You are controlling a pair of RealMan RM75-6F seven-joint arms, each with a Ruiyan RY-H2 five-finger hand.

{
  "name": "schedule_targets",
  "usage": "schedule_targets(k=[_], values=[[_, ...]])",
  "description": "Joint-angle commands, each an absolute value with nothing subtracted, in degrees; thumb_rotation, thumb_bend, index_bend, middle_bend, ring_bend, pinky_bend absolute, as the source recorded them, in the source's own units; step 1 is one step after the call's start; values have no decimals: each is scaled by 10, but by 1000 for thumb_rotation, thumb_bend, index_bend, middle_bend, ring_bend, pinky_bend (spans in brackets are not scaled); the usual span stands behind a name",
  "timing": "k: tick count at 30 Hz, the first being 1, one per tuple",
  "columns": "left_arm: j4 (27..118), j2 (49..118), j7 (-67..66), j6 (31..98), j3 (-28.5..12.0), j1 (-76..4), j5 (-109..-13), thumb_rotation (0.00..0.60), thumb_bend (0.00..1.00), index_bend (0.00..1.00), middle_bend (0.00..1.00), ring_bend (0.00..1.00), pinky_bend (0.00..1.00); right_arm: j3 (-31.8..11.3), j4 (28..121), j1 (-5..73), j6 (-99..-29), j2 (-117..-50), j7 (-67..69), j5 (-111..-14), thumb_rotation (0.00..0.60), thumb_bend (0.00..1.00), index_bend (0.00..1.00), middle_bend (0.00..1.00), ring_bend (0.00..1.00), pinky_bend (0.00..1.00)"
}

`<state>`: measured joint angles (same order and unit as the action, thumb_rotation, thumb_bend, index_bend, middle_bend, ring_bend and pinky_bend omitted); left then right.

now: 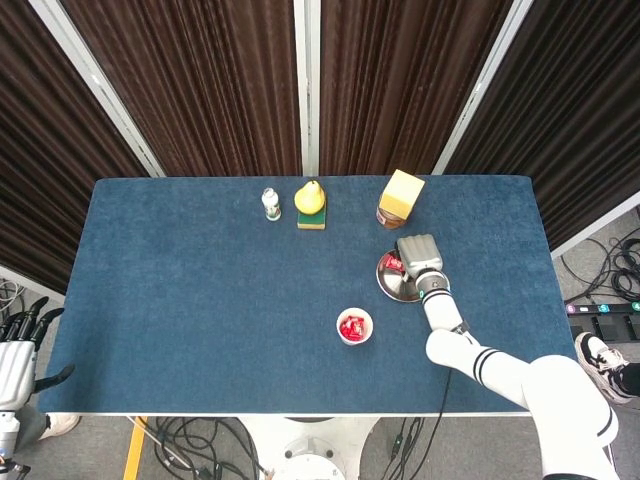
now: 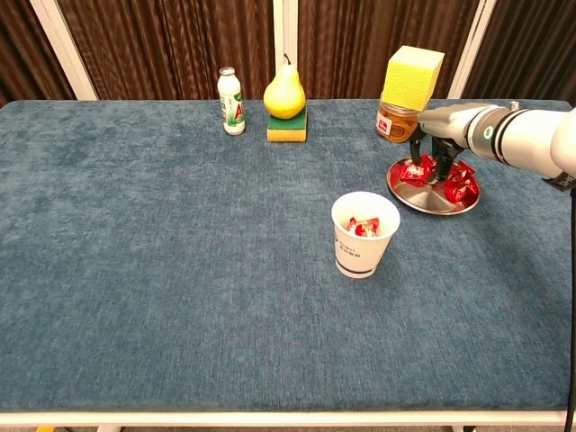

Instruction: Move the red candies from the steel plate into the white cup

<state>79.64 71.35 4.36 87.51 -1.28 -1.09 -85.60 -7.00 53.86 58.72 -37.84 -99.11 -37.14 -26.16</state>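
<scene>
Over steel plate [image 2: 423, 200], right robot hand [image 2: 436, 155] reaching fingers-down among red candies [image 2: 458, 187]; grasp unclear. White cup [image 2: 364, 235] standing nearby, holding candies. Left robot hand [image 1: 18, 352] hanging off table [image 1: 200, 290], fingers spread.

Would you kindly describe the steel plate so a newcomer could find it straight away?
On the blue table, look to the right half, just in front of the amber jar. The round steel plate lies there, shiny, shallow, holding red candies, under the right hand.
</scene>
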Motion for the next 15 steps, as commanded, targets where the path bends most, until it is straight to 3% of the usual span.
schedule_targets(k=[1,15], values=[[797,714,43,875,-13,-12,-858,600,96,233,164,176,161,-67,551,584,-379,-983,-375,-261,600,273,482,946,971,1000],[797,713,42,874,-14,-12,-857,600,96,233,163,176,161,-75,567,582,-387,-984,-368,-278,600,269,487,946,971,1000]])
